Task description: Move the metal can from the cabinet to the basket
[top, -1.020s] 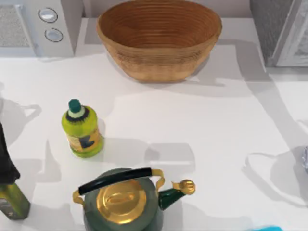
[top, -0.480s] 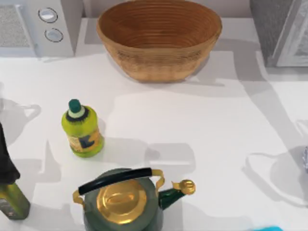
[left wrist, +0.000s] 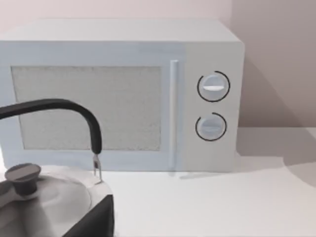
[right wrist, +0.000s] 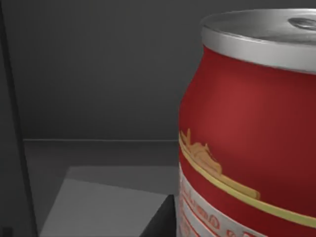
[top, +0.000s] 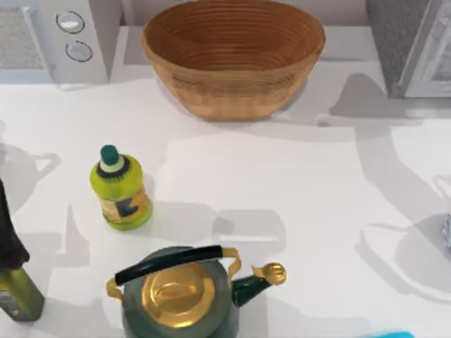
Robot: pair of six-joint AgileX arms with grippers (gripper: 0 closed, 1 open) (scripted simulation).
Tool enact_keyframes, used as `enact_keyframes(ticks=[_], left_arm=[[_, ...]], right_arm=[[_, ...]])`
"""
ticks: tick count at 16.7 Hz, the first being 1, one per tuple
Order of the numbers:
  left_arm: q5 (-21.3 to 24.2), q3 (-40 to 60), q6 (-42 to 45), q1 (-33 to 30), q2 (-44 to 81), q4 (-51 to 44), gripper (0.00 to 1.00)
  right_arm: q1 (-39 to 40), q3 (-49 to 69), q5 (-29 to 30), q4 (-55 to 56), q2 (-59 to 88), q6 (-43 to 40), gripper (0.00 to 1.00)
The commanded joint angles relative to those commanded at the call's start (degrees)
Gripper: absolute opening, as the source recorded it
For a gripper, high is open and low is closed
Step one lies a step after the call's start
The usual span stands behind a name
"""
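1. The small red cylindrical metal can [right wrist: 252, 133] with a silver top and yellow-white band stands upright inside the dark grey interior of the cabinet, very close in front of the right arm's wrist camera. A darker edge, perhaps the door or frame, stands off to one side of it.
2. Right hand: only one dark fingertip appears, at the can's lower left side, so I cannot tell whether it is wide, narrow or already holding. Judging by how near the can looms, the hand is about at reach.
3. From above, the grey speckled box-like cabinet [top: 394, 42] with its pale white-framed door sits at the far right of the white surface [top: 296, 183]. The large oval tan woven wicker basket [top: 232, 56] lies well to its left, with nothing in it.
4. Left arm idle, its wrist camera facing the white appliance with two round knobs [left wrist: 123, 94], a kettle with a black handle [left wrist: 49, 192] close by.
5. Handling judgement: the can is likely light, its thin wall rigid enough for a moderate squeeze but dentable, and its painted side smooth and slippery.
6. Best hold: across the straight mid-body, below the tapered shoulder, keeping it upright while drawing it out past the door frame.
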Motion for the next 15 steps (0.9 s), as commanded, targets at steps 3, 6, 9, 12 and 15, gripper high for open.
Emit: enact_keyframes(ticks=[3, 6, 9, 12, 15], left_arm=[[0.0, 0.0, 0.0, 0.0, 0.0, 0.0, 1.0], [0.0, 0.0, 0.0, 0.0, 0.0, 0.0, 1.0], [0.0, 0.0, 0.0, 0.0, 0.0, 0.0, 1.0], [0.0, 0.0, 0.0, 0.0, 0.0, 0.0, 1.0], [0.0, 0.0, 0.0, 0.0, 0.0, 0.0, 1.0]], right_arm=[[0.42, 0.03, 0.51, -0.49, -0.46, 0.01, 0.0], [-0.09, -0.63, 0.16, 0.07, -0.81, 0.06, 0.0], [-2.57, -4.43, -2.17, 3.84, -5.45, -0.29, 0.0], [-6.76, -13.35, -6.27, 9.9, -14.91, -0.86, 0.0], [-11.96, -27.41, -11.56, 16.99, -28.7, -1.46, 0.0]])
